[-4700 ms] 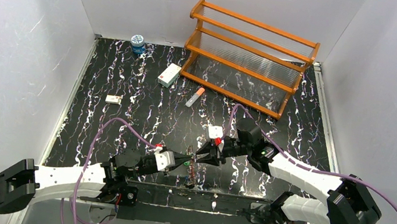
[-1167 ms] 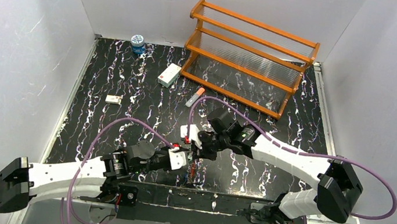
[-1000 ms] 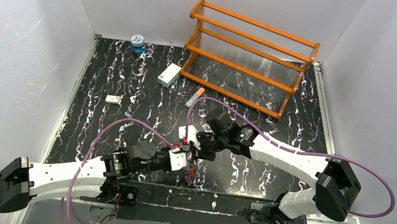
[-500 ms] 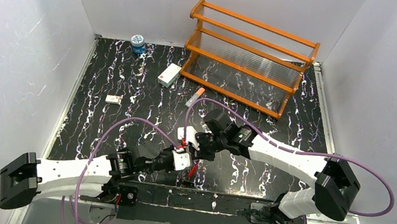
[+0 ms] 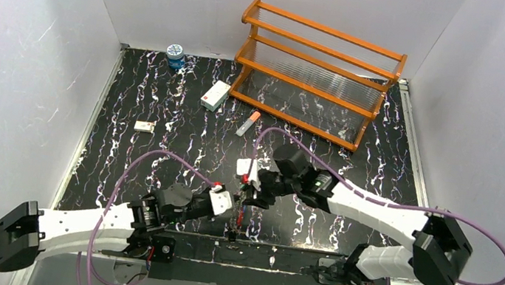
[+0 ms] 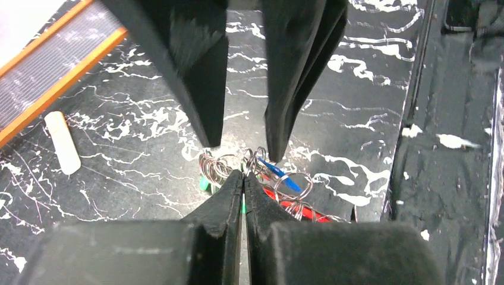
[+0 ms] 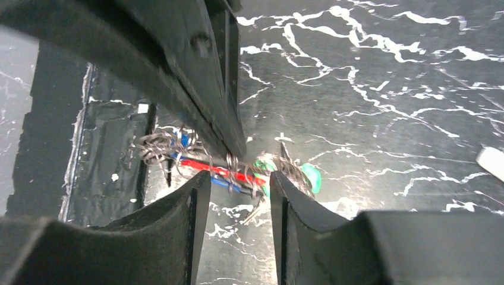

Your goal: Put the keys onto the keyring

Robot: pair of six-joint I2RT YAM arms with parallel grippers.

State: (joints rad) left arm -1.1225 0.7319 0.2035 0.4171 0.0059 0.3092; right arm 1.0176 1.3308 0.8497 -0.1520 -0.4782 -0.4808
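Keys (image 7: 308,176) with green and blue heads hang in the air, tangled with the keyring (image 7: 217,170), its red part showing, close to the middle of the table's (image 5: 165,108) near edge. From the left, the left gripper (image 6: 243,177) holds the tangle with its fingers pressed together. From the right, the right gripper (image 7: 238,181) hangs over the same tangle, fingers spread, one on each side of the left gripper's tip.
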